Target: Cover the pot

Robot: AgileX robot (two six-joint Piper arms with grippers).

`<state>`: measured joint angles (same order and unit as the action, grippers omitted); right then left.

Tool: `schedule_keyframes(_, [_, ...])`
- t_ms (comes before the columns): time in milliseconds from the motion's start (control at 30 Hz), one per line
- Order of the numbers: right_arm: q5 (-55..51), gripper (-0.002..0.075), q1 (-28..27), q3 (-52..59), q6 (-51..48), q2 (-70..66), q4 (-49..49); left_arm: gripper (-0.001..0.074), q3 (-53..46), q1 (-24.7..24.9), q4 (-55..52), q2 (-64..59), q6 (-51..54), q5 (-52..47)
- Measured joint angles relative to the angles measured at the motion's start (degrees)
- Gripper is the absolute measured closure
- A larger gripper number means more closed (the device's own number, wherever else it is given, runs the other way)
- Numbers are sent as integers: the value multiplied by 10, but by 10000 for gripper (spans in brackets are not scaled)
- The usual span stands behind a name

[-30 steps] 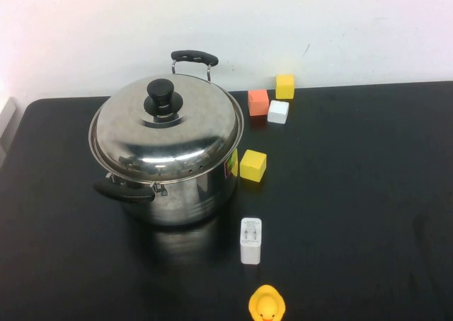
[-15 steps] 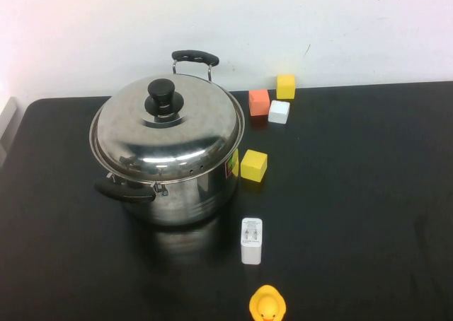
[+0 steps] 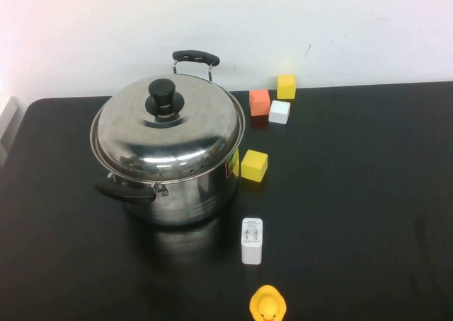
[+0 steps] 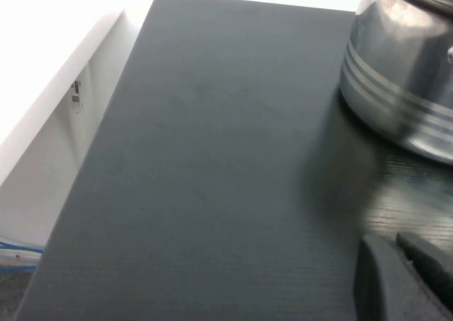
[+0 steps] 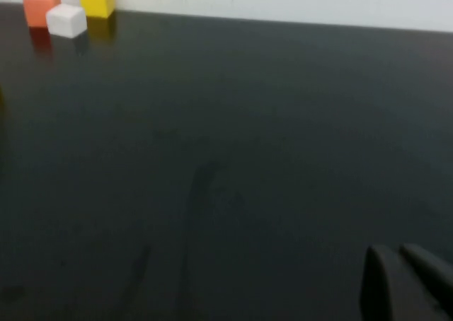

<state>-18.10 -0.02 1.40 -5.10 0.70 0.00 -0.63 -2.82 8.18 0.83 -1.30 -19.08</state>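
Observation:
The large steel pot stands on the left half of the black table, with a black loop handle at the front left and one at the back. The domed steel lid with a black knob sits on the pot. Neither gripper shows in the high view. In the left wrist view my left gripper is shut and empty, well above the table, apart from the pot's wall. In the right wrist view my right gripper is shut and empty over bare table.
A yellow cube lies beside the pot. Orange, white and yellow cubes lie near the back wall. A white charger and a yellow rubber duck lie in front. The table's left edge is near.

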Motion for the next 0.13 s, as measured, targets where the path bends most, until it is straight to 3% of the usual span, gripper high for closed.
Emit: schedule_keyframes(133, [-6,728,0,-1,0,0,0,737,0,0,0,0,0,0])
